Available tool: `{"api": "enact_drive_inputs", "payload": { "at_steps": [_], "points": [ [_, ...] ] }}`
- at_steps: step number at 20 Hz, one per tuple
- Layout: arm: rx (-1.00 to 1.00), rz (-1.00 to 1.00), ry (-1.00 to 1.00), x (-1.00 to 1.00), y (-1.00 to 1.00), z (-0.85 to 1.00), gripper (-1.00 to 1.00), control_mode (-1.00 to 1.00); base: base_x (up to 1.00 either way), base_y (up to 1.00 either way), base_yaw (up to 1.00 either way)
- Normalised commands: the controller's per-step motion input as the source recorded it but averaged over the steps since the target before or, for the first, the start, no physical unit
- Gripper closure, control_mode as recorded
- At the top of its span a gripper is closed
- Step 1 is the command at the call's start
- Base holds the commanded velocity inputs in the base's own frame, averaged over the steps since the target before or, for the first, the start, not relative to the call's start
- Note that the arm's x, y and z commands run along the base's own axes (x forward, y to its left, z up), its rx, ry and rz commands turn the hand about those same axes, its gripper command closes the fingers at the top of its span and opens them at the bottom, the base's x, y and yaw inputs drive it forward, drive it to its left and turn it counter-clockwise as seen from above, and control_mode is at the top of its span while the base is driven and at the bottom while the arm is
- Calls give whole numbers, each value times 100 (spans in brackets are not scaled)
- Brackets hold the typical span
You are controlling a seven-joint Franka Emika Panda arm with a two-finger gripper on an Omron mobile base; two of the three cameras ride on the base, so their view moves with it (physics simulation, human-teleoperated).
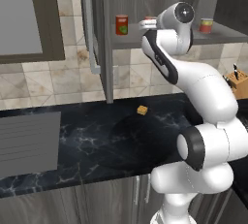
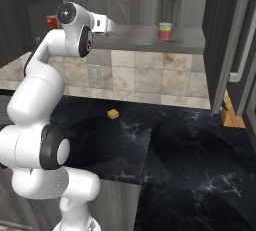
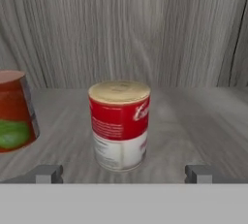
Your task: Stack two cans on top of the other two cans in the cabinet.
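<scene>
No stacking done yet: 3 cans visible, all single on cabinet shelf (image 1: 213, 35). Hand (image 3: 124, 173) empty, fingers apart, facing white-banded can (image 3: 119, 125); grasp remains.

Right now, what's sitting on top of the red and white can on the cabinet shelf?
Nothing. The red and white can stands upright on the shelf with its pale lid bare. The open gripper faces it. Its far side is hidden.
</scene>
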Motion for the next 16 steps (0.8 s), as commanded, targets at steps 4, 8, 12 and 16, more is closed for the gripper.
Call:
{"api": "enact_drive_inputs", "payload": {
  "at_steps": [4, 8, 12, 16],
  "points": [
    [0, 0, 4, 25, 0, -6, -100, -100, 0, 0, 0],
    [0, 0, 1, 19, 0, -3, -100, -100, 0, 0, 0],
    [0, 0, 0, 21, 0, -3, -100, -100, 0, 0, 0],
    [0, 0, 0, 21, 0, -4, -100, -100, 0, 0, 0]
  ]
}}
